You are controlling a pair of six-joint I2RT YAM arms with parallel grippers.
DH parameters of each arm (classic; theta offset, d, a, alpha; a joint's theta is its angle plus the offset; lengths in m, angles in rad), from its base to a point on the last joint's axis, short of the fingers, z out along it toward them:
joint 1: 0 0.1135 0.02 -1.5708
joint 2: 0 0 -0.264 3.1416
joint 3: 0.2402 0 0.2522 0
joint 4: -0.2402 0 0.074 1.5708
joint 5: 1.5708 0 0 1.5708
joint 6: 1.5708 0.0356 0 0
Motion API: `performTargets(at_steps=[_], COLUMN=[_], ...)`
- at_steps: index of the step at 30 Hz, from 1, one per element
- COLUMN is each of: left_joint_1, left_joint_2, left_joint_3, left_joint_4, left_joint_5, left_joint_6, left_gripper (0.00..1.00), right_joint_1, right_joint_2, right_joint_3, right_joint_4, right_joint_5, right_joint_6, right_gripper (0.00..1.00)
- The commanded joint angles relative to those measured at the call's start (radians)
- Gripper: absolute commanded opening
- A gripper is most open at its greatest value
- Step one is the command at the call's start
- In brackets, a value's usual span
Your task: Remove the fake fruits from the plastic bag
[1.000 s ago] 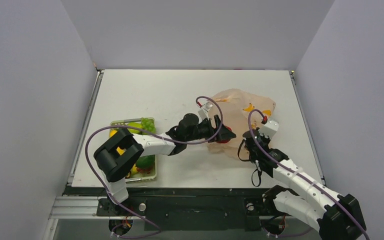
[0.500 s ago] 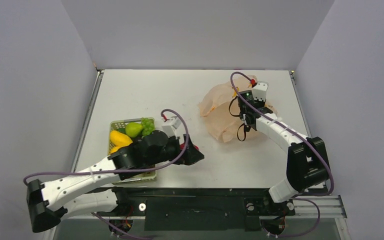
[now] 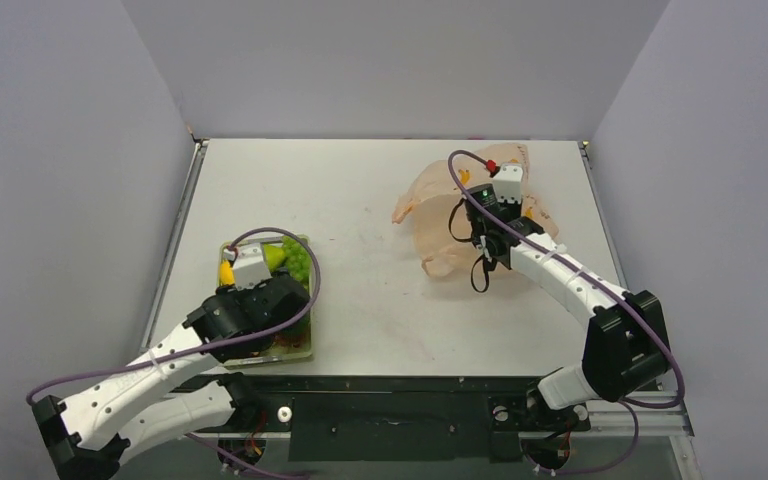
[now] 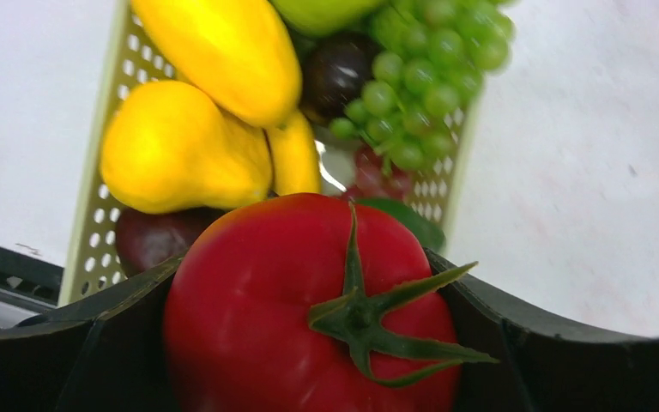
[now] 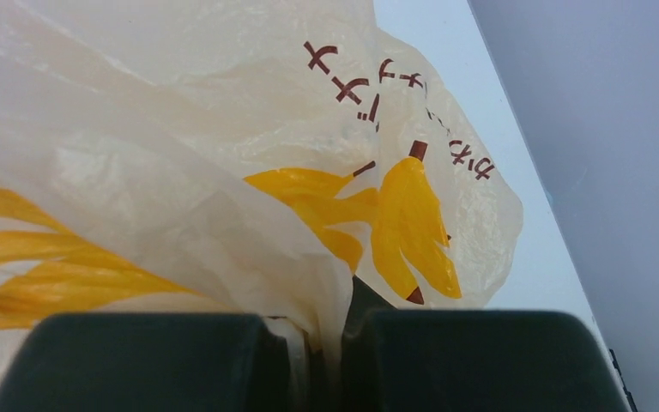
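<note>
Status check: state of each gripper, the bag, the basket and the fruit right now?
left gripper: shut on the red tomato, over the basket
right gripper: shut on a fold of the plastic bag
red tomato: held, not yet released
plastic bag: crumpled, far right of the table
basket: upright, holds green grapes, yellow pear and more
</note>
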Motion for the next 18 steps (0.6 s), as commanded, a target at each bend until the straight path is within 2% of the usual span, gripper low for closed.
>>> performTargets(at_steps=[1,3,5,6,7,8,9,10,12,14,18], left_joint_1=[0.204,0.255,0.304,0.331,0.341,0.355,0.361,0.372,0.39,0.4,0.405], left_joint_2=[0.036,0.045,0.068,0.083,0.088,0.093,0.094,0.093,0.088,0.077,0.04], left_joint_3=[-0.032,-0.048,-0.063,-0.075,-0.08,-0.093,-0.099,-0.113,-0.124,-0.125,-0.103], left_joint_4=[0.244,0.324,0.372,0.386,0.421,0.437,0.466,0.482,0.523,0.546,0.534], left_joint_5=[-0.022,-0.017,-0.01,-0.001,0.021,0.03,0.041,0.046,0.081,0.122,0.162], left_joint_6=[0.234,0.306,0.343,0.357,0.365,0.376,0.386,0.392,0.418,0.432,0.439], left_gripper=[0.47,0.47,0.54,0.65,0.74,0.79,0.9,0.94,0.97,0.97,0.97], right_joint_1=[0.032,0.038,0.04,0.039,0.04,0.039,0.038,0.037,0.034,0.029,0.023], right_joint_2=[-0.044,-0.045,-0.056,-0.063,-0.077,-0.086,-0.109,-0.132,-0.17,-0.21,-0.292], right_joint_3=[-0.024,-0.038,-0.052,-0.058,-0.064,-0.066,-0.064,-0.064,-0.055,-0.039,0.0], right_joint_4=[0.006,0.002,0.0,0.0,0.001,0.0,-0.007,-0.011,-0.025,-0.045,-0.099], right_joint_5=[0.037,0.046,0.046,0.036,0.02,0.012,-0.009,-0.018,-0.05,-0.075,-0.102], right_joint_6=[-0.002,0.003,0.006,0.004,0.001,-0.003,-0.005,-0.006,-0.01,-0.014,-0.033], right_gripper=[0.01,0.08,0.22,0.34,0.4,0.51,0.56,0.65,0.75,0.8,0.82])
